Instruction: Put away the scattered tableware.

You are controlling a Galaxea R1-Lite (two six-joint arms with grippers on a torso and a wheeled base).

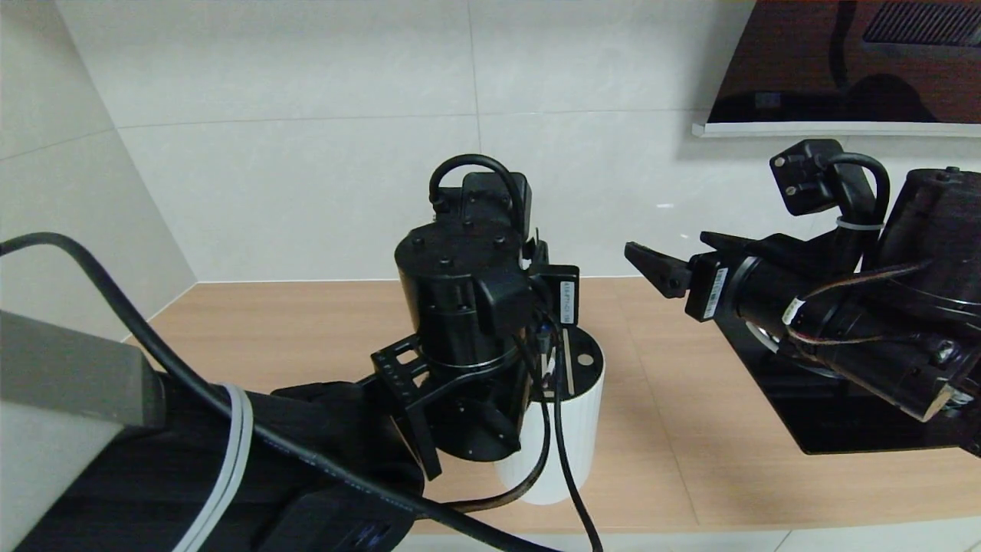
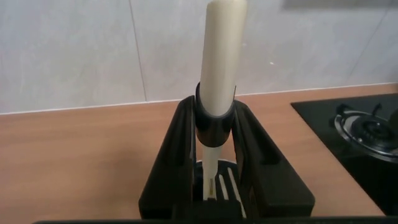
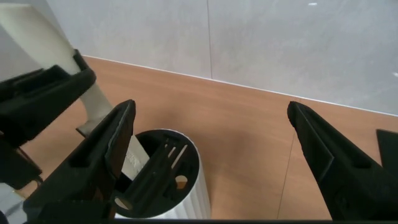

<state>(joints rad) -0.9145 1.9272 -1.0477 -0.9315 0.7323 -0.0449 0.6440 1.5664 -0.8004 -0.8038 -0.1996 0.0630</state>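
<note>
Wooden counter point(image 1: 306, 330): left gripper point(image 2: 216, 109) pinching cream-handled utensil point(image 2: 222, 50), tip at white holder point(image 3: 194, 193) top; right gripper point(image 3: 210, 109) spread.

**Head camera:** set high behind both arms, facing forward and down across the worktop point(image 1: 306, 330) to the tiled wall point(image 1: 306, 153). The left arm sits close to the lens and covers much of the holder point(image 1: 575, 429) near the front edge.

**Left wrist camera:** very near, just above the holder, sighting along the left tool point(image 2: 216, 118) and its gripped handle point(image 2: 222, 43) toward the back edge.

**Right wrist camera:** near, looking between the spread fingers of the right tool point(image 3: 210, 107) at the holder.

**Overlap:** all three views share holder, worktop and wall. The hob point(image 1: 835, 414) appears in head and left wrist views.
</note>
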